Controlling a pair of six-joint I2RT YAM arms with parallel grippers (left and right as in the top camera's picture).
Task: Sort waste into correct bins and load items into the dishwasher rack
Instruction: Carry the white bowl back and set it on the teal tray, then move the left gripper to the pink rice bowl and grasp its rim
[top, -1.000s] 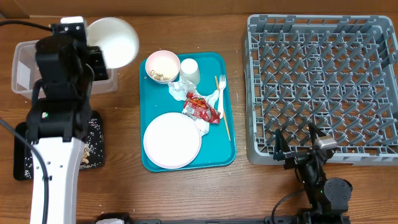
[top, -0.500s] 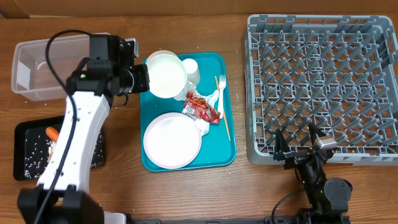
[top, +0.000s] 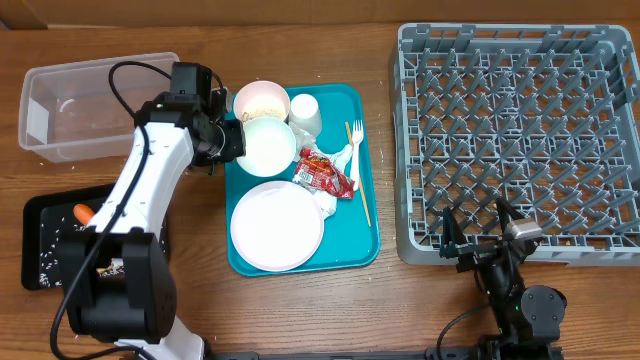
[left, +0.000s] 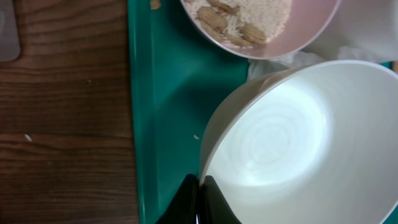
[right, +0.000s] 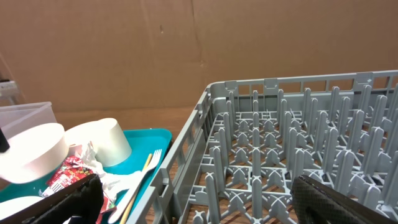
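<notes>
Serving tray (top: 345, 245) between tub (top: 90, 105), left, and dishwasher rack (top: 515, 135), right.

A brown wooden table (top: 300, 310) stands before a plain cardboard wall (right: 124, 50).

Glossy bowl (left: 292, 143), smooth plastic tray (left: 168, 93), grainy wood table (left: 62, 124).

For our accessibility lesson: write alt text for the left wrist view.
An empty white bowl, pinched at its rim by the left gripper, is over a teal tray. Beside it sits a second bowl holding food scraps.
</notes>
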